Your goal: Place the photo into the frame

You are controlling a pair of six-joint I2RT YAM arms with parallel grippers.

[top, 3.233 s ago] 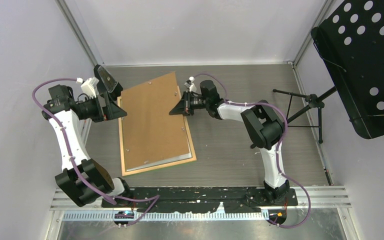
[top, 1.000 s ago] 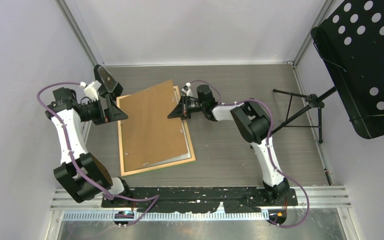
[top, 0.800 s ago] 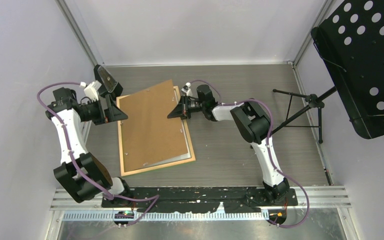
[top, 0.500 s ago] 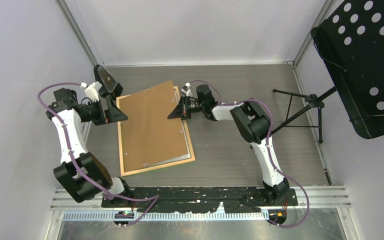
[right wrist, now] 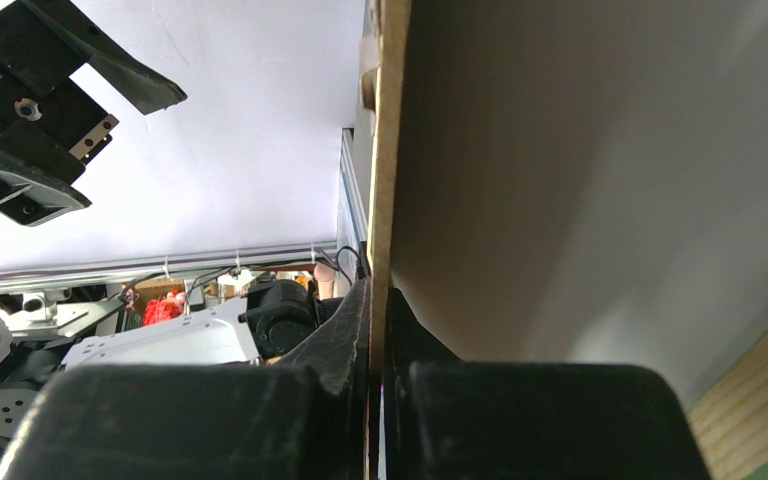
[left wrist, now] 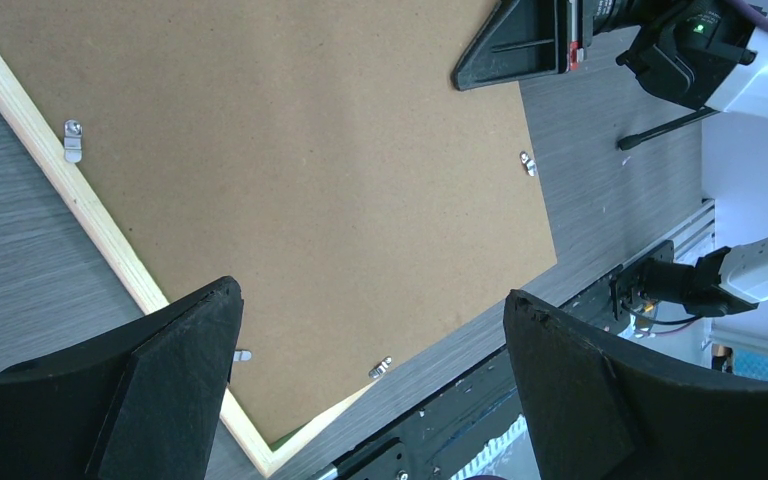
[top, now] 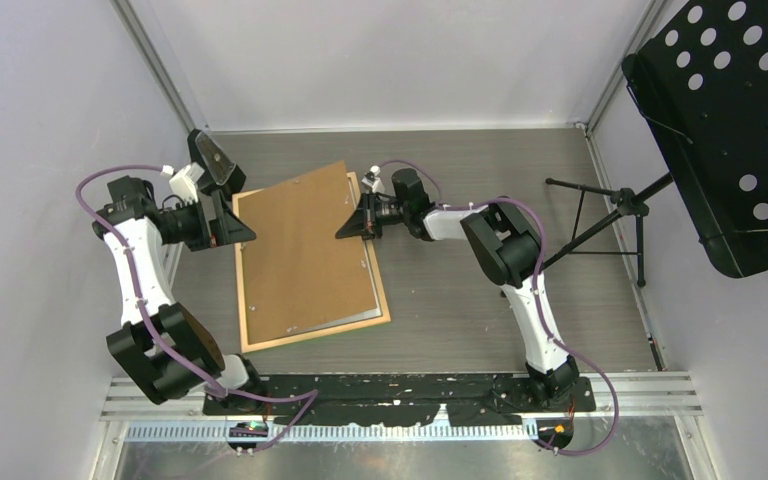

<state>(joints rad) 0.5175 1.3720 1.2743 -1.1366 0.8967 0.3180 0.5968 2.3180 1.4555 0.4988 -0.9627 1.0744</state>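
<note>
The frame [top: 315, 333] lies back up on the table, its light wood rim showing; it also shows in the left wrist view [left wrist: 80, 205]. The brown hardboard backing sheet [top: 300, 245] lies skewed over it. My right gripper [top: 360, 218] is shut on the backing's right edge [right wrist: 385, 150], and holds that side slightly raised. My left gripper [top: 230, 195] is open and empty above the frame's far left edge, its jaws wide apart [left wrist: 370, 295]. A pale grey strip [top: 335, 320] shows along the backing's near edge. The photo's picture side is hidden.
A black perforated music stand [top: 730, 120] on a tripod [top: 610, 215] stands at the right. White walls close in the left, the back and the right. A black rail [top: 400, 390] runs along the near edge. Small metal clips [left wrist: 72, 140] sit near the backing's edges.
Since the oldest frame my right gripper has come down with the backing's edge, lowering the sheet over the frame. Over the last second nothing has visibly moved.
</note>
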